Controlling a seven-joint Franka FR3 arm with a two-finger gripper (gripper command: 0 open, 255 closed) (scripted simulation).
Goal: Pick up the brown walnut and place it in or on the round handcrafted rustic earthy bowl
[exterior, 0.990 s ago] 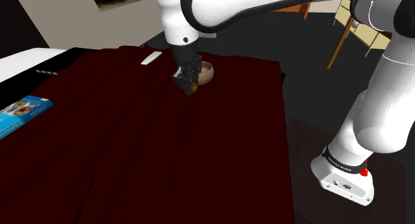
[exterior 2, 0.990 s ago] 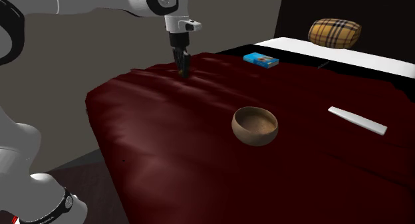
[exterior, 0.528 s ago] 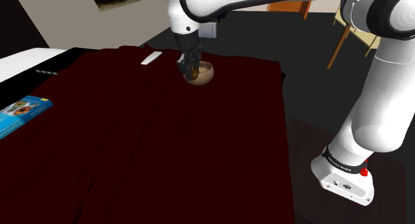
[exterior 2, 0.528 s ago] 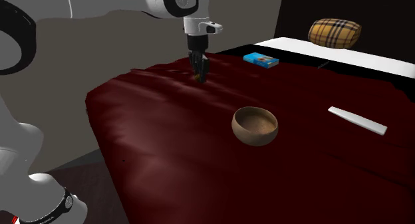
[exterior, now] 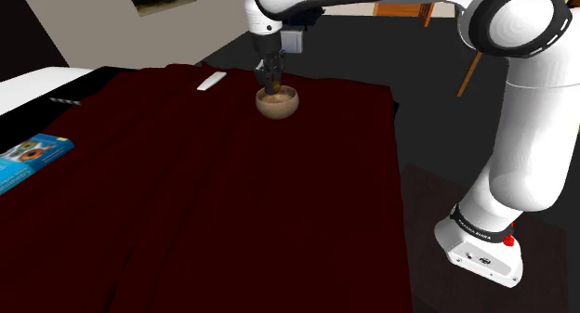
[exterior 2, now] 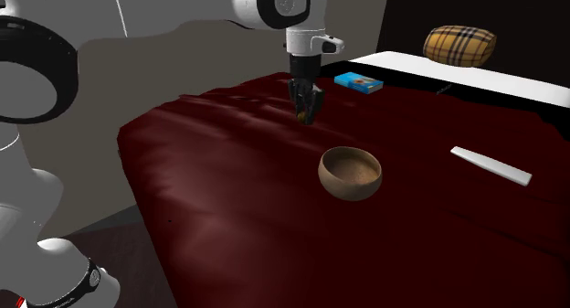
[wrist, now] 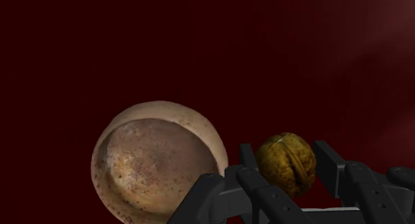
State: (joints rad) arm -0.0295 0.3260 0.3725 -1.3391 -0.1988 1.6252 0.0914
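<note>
Your claw (exterior 2: pixel 305 114) is clamped on the walnut (wrist: pixel 286 164), up off the bed (exterior 2: pixel 228 187) and beside the bowl (exterior 2: pixel 347 185), which sits inward from the bed's edge. Move across until the walnut hangs over the bowl's centre, then lower and release.

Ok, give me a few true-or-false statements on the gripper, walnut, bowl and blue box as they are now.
The gripper is shut on the walnut. True.
The walnut lies in the bowl. False: it hangs clasped between the fingers; the bowl is empty.
The bowl stands upright on the dark red cover. True.
The blue box lies right beside the bowl. False: it lies well apart from it, across the bed.
</note>
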